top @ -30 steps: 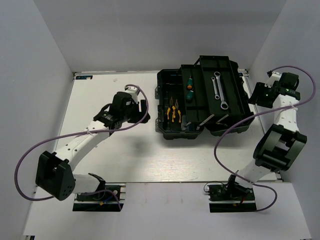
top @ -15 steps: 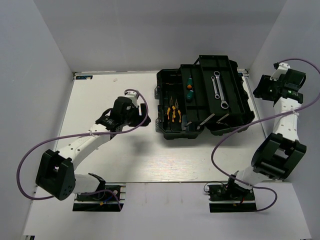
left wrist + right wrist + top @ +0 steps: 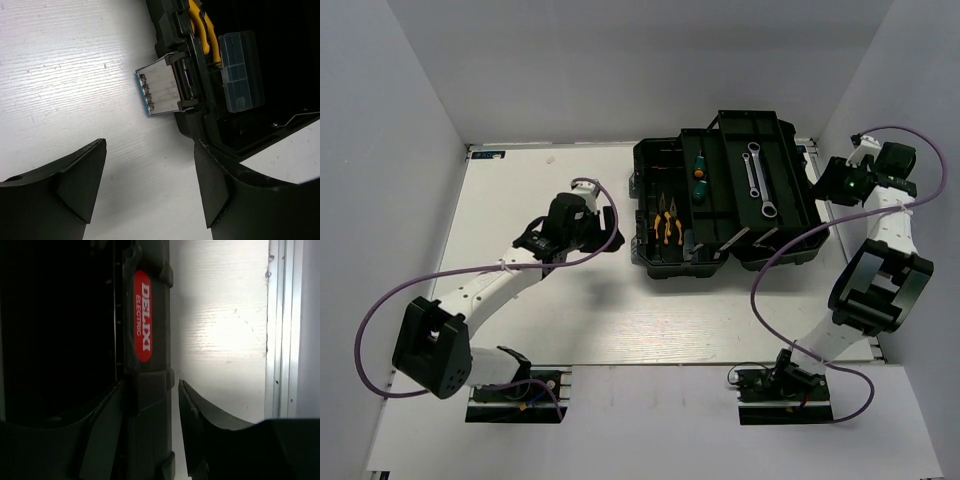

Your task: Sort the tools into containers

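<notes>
The black toolbox (image 3: pixel 645 165) lies open at the table's back right. In its trays are yellow-handled pliers (image 3: pixel 666 224), two green-handled screwdrivers (image 3: pixel 698 165) and two silver wrenches (image 3: pixel 757 180). My left gripper (image 3: pixel 613 228) hangs open over bare table just left of the box, facing its silver latch (image 3: pixel 162 90); nothing is between its fingers (image 3: pixel 150 150). My right gripper (image 3: pixel 823 185) is at the lid's right edge. In the right wrist view its jaws (image 3: pixel 149 390) straddle the lid's rim (image 3: pixel 150 375) with the red label (image 3: pixel 142 315), with a gap on the right side.
White walls close in on the table on the left, back and right. A metal rail (image 3: pixel 280 340) runs along the table edge just right of my right gripper. A clear-lidded compartment (image 3: pixel 242 70) shows inside the box. Purple cables loop from both arms.
My right gripper has moved slightly left from beside the wall onto the lid's rim, its jaws narrowing a little. My left gripper has edged slightly downward.
</notes>
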